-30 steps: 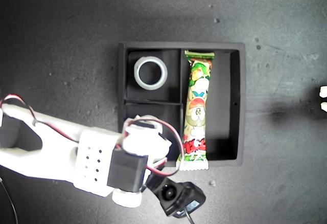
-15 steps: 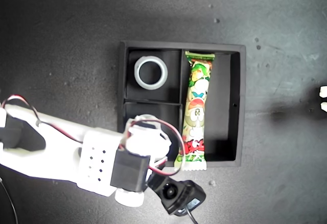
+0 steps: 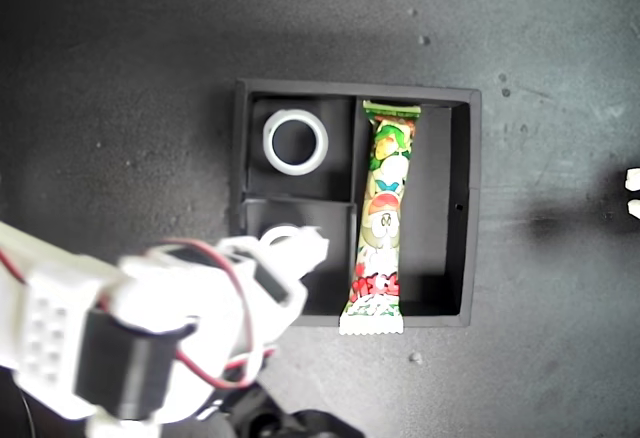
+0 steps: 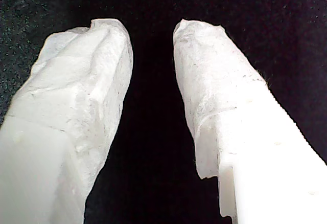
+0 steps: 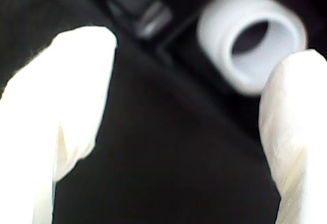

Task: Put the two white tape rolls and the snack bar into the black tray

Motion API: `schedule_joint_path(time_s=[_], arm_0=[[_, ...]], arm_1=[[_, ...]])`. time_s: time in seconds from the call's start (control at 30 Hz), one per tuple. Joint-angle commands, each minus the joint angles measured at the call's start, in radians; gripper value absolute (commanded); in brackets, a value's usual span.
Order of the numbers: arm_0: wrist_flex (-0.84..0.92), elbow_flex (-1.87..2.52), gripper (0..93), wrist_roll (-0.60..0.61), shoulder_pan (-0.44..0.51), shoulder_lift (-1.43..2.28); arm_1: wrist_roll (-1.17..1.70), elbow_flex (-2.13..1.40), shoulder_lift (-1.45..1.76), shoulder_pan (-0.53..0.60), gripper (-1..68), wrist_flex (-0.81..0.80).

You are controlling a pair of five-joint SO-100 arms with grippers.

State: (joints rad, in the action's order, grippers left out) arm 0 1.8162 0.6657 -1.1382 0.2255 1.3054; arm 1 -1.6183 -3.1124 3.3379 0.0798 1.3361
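The black tray lies in the middle of the exterior view. One white tape roll sits in its upper small compartment. The other white tape roll lies in the lower small compartment, partly hidden by my second gripper. That gripper is open with nothing between its fingers, and the roll lies just beyond one fingertip. The snack bar lies in the long compartment, its lower crimped end over the tray wall. My first gripper is open over bare black surface.
The second arm fills the exterior view's lower left, blurred. Small white parts show at the exterior view's right edge. A small crumb lies below the tray. Dark tabletop surrounds the tray.
The second arm has pulled back toward the exterior view's lower left and is blurred. Its fingers now reach over the lower small compartment. The snack bar's lower end shifted slightly left.
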Motion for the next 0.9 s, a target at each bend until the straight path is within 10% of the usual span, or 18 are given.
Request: schedule_joint_path(time_s=[0.0,0.87], arm_0=[[0.018,0.29,21.8,-0.046,-0.012,0.357],[-0.614,2.062,20.3,-0.193,-0.115,1.707]], arm_1=[[0.038,-0.012,0.012,-0.002,5.4,0.003],[0.04,-0.012,0.012,-0.002,5.4,0.003]])
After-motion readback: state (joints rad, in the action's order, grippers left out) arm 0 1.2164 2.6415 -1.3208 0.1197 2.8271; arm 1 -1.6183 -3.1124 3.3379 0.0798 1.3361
